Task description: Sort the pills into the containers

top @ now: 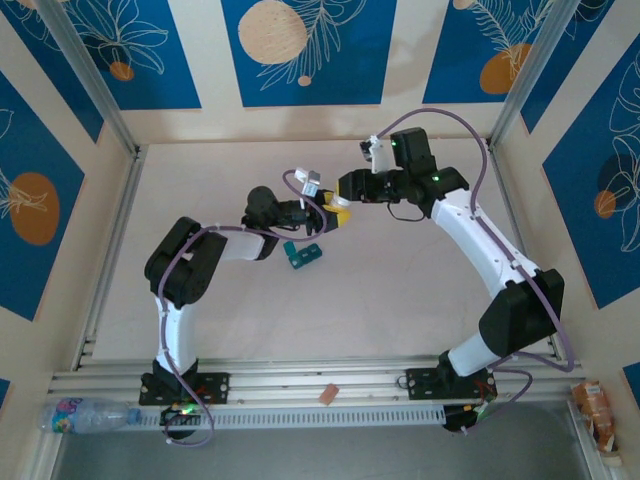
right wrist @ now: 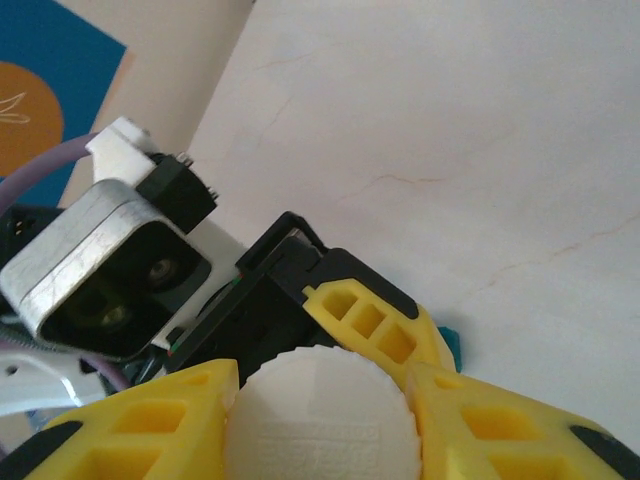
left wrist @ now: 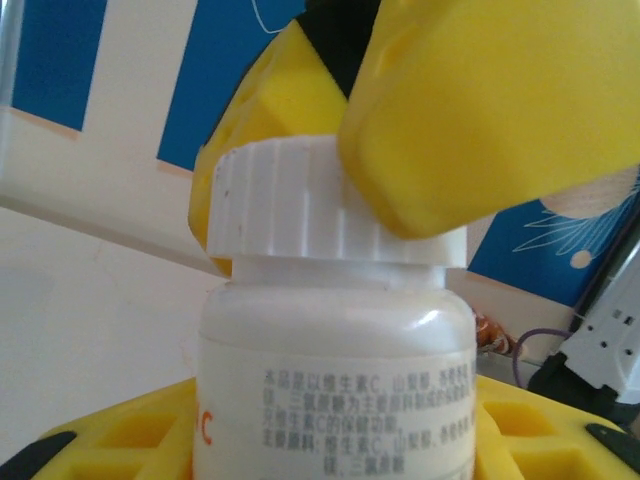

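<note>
My left gripper (top: 328, 213) is shut on the body of a small white bottle (left wrist: 335, 380) with an orange mark, holding it above the table. The bottle's ribbed white cap (right wrist: 320, 425) sits between the yellow fingers (left wrist: 490, 110) of my right gripper (right wrist: 320, 430), which press on both of its sides. The containers, a small dark teal pill box (top: 303, 254), lie on the table just below and in front of both grippers; a teal corner (right wrist: 452, 345) peeks out behind the fingers. The pills are hidden from view.
The pale table (top: 400, 300) spreads around the pill box, with walls at the back and sides. A plastic water bottle (top: 90, 412) lies on the rail at the near left, and a small brown item (top: 328, 395) rests on the rail's middle.
</note>
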